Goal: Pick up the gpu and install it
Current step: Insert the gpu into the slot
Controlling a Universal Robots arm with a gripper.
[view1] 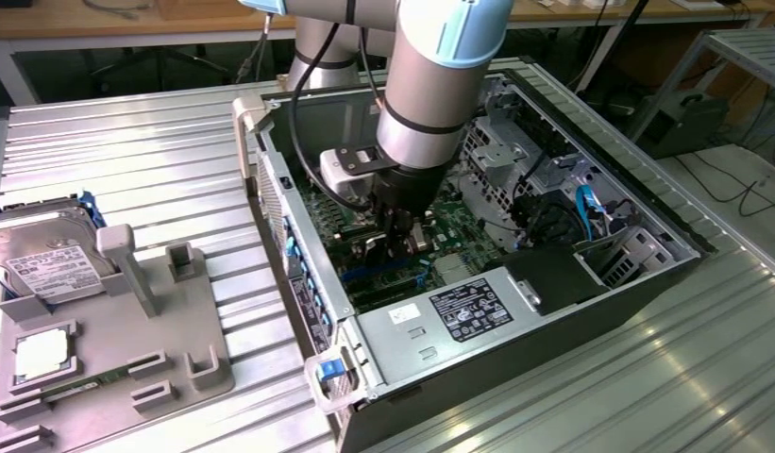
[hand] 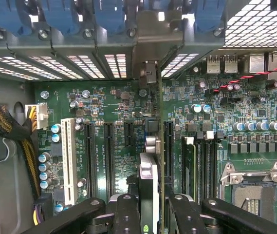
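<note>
Ribbed metal table; wooden bench behind, grey floor with cables.

No text can be read with certainty. The power supply in the computer case carries a black-and-white label with print too small to read, and the hard drive on the grey fixture carries a white label, likewise illegible. White silkscreen markings on the motherboard beside the expansion slots cannot be made out.

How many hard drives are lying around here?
1: the hard drive lies on the grey holder at the exterior view's left, outside the computer case. Others may hide inside.
</note>
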